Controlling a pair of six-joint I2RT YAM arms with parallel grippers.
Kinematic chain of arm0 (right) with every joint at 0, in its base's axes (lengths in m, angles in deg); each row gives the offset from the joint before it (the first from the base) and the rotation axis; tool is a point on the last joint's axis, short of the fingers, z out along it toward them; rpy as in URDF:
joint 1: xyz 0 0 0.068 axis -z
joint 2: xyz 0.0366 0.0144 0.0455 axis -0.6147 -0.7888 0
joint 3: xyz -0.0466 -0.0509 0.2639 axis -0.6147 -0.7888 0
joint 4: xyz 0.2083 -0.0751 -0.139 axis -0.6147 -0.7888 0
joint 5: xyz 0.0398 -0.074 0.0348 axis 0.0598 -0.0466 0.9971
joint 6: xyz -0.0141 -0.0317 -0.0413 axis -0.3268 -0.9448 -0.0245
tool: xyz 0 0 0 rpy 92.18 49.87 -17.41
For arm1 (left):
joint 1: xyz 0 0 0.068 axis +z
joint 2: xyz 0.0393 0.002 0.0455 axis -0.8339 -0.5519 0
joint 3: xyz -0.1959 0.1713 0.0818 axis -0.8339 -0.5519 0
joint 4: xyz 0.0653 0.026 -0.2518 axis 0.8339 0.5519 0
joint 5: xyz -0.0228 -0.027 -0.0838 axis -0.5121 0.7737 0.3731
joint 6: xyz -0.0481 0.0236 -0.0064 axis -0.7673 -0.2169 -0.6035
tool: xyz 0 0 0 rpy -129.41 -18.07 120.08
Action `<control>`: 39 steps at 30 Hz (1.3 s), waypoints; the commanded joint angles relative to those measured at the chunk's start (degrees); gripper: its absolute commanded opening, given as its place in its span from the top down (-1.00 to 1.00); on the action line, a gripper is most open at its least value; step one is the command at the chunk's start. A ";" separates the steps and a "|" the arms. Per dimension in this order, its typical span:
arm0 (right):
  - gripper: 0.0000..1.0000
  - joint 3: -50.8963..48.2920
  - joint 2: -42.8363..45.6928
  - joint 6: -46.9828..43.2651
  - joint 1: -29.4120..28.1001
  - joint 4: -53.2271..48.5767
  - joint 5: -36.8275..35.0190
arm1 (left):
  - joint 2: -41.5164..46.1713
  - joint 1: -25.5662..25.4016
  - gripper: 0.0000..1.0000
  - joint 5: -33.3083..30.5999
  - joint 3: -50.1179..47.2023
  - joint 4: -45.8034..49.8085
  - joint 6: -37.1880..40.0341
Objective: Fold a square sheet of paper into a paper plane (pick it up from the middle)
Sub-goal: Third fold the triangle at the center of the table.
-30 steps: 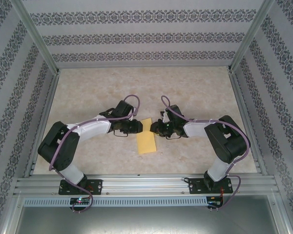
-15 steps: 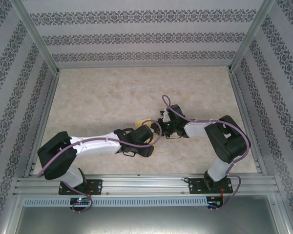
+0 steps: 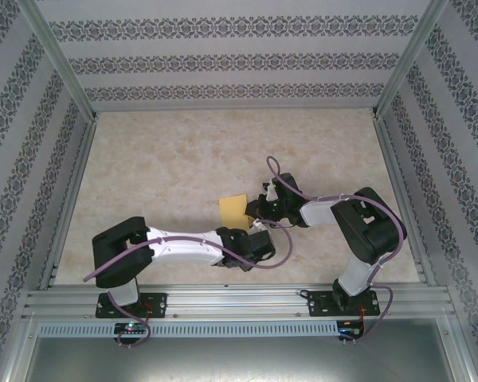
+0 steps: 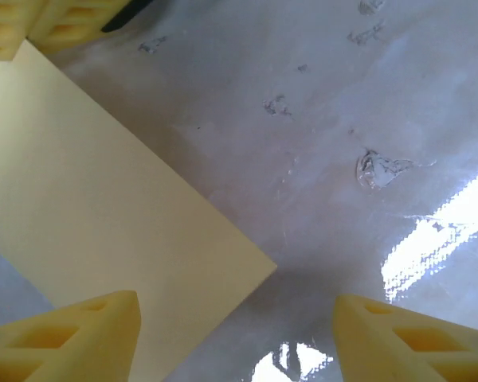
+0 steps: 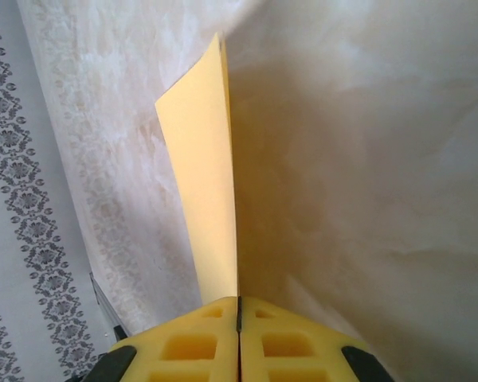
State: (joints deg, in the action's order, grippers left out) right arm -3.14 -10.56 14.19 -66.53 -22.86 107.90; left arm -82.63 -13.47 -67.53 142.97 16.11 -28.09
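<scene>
The square sheet of paper (image 3: 233, 208) is pale yellow-orange and lies left of my right gripper (image 3: 252, 212), partly lifted off the table. My right gripper (image 5: 239, 301) is shut on its edge, and the paper (image 5: 207, 159) rises edge-on from the closed fingertips. My left gripper (image 3: 260, 236) sits just near of the paper, reaching in from the left. Its jaws (image 4: 237, 318) stand open above the table, with one corner of the paper (image 4: 88, 199) between and ahead of them, not touching. The right gripper's fingers (image 4: 32, 24) show in the top left of the left wrist view. A paper plane is out of view.
The marbled beige table top (image 3: 167, 159) stretches to the far and left sides. Patterned walls (image 3: 239, 56) and metal frame rails (image 3: 239, 298) enclose the table. Both arm bases sit at the near rail.
My left arm swung right and toward the near edge, ending below the paper, and its jaws opened wider. My right gripper closed fully on the paper's edge.
</scene>
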 commanded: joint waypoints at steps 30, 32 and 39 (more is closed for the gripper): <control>0.27 -0.33 7.44 -6.49 1.79 -8.75 -2.80 | 12.19 7.14 1.00 7.14 -8.50 -7.06 -1.65; 0.26 0.16 9.92 -8.41 1.95 -11.02 -5.28 | 14.26 9.40 1.00 12.27 -9.96 -8.51 -1.33; 0.57 7.78 5.62 -12.58 0.03 -13.50 -3.79 | 18.54 17.86 1.00 25.28 -15.71 -13.49 -2.17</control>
State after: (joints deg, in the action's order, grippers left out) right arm 1.40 -2.27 4.90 -65.44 -34.53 104.57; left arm -64.97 1.89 -50.24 129.02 6.30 -30.08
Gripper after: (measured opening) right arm 0.221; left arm 0.060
